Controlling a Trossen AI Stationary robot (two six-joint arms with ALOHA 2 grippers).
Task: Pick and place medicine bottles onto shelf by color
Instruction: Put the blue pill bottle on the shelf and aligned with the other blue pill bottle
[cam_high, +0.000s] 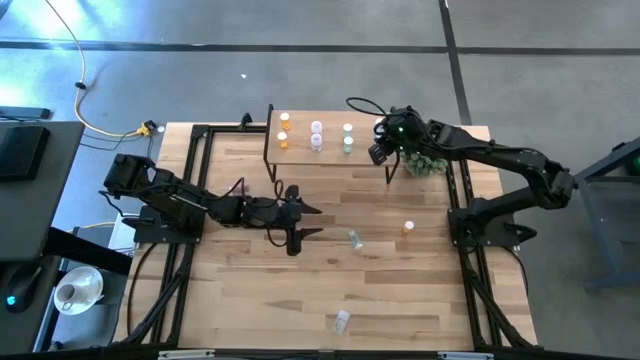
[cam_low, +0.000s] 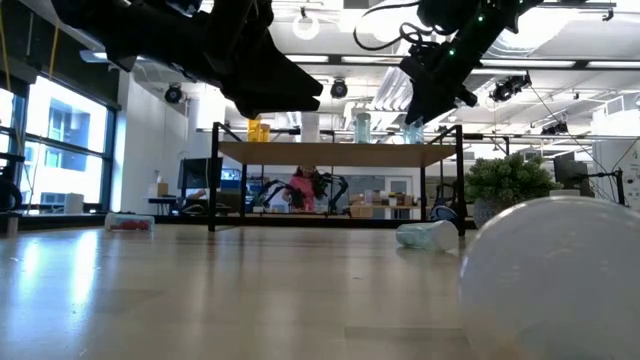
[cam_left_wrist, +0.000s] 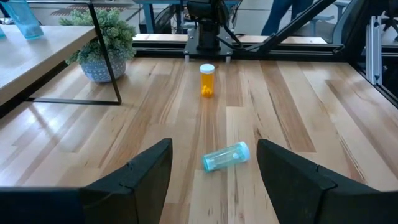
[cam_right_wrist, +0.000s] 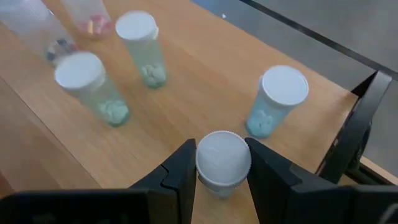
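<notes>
The right gripper (cam_right_wrist: 219, 167) is hovering over the right end of the low light-wood shelf on thin black legs (cam_high: 330, 153), its fingers clamping a small translucent bottle with a ribbed white cap (cam_right_wrist: 222, 160) just above the board. A pale blue white-capped bottle (cam_right_wrist: 275, 102) is standing just beside it, with two pale green white-capped bottles (cam_right_wrist: 92, 88) farther left along the shelf, then pink and orange ones toward the left end. The left gripper (cam_high: 308, 222) is hanging spread wide and empty over the middle of the wooden tabletop (cam_high: 250, 290), facing a blue bottle lying on its side (cam_left_wrist: 226, 156). An upright orange bottle (cam_left_wrist: 207, 80) is standing farther right.
</notes>
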